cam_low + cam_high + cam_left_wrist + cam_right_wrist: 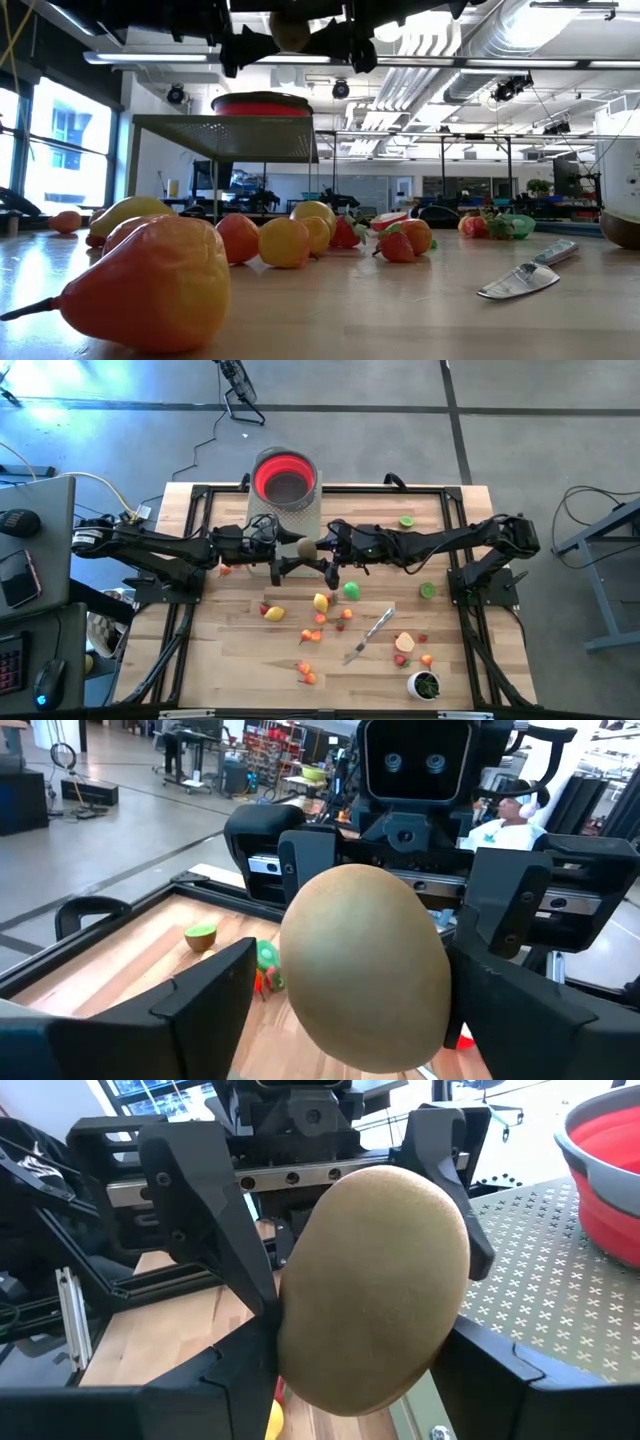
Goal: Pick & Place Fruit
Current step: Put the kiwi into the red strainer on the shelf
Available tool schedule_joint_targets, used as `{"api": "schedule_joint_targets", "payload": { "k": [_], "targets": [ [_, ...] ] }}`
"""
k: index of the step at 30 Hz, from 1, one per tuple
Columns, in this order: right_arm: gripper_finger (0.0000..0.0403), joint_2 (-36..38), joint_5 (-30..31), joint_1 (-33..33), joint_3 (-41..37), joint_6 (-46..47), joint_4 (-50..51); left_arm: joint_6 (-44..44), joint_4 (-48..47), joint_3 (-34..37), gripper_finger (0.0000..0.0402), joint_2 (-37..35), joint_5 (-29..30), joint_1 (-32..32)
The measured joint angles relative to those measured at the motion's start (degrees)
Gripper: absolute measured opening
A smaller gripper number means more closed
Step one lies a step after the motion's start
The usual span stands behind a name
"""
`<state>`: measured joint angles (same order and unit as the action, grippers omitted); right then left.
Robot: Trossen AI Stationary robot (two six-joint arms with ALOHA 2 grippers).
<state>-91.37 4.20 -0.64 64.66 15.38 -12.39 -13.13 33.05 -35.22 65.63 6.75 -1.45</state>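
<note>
Above mid-table we're mid-handover: right gripper [360, 1372] is clamped on the tan fruit [306, 547], held in the air. The left gripper [350, 1015] meets it from the opposite side, and hasn't gripped it yet. Next, probably: one side lets go, the other carries to the red bowl [285, 472] on the mesh stand [300, 512]. Loose fruit [321, 601] and the knife [372, 632] lie below, not blocking.

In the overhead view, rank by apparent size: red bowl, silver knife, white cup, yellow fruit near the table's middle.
1. red bowl
2. silver knife, long but thin
3. white cup
4. yellow fruit, slightly smaller than the cup
</note>
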Motion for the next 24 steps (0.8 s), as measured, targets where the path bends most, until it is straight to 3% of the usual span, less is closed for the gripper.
{"api": "schedule_joint_targets", "payload": {
  "k": [9,18,24],
  "targets": [
    [0.0219,0.00,0.36,0.00,0.00,0.00,0.08,-0.20,0.01,0.00,0.0225,0.00,-0.01,0.00],
    [0.0221,0.00,0.11,0.02,0.02,0.05,0.12,-0.59,-0.03,0.00,0.0224,-0.02,0.01,0.00],
    [0.0245,0.02,-0.03,0.02,0.02,-0.09,0.14,-0.66,-0.10,0.00,0.0224,-0.04,0.01,0.00]
  ]
}}
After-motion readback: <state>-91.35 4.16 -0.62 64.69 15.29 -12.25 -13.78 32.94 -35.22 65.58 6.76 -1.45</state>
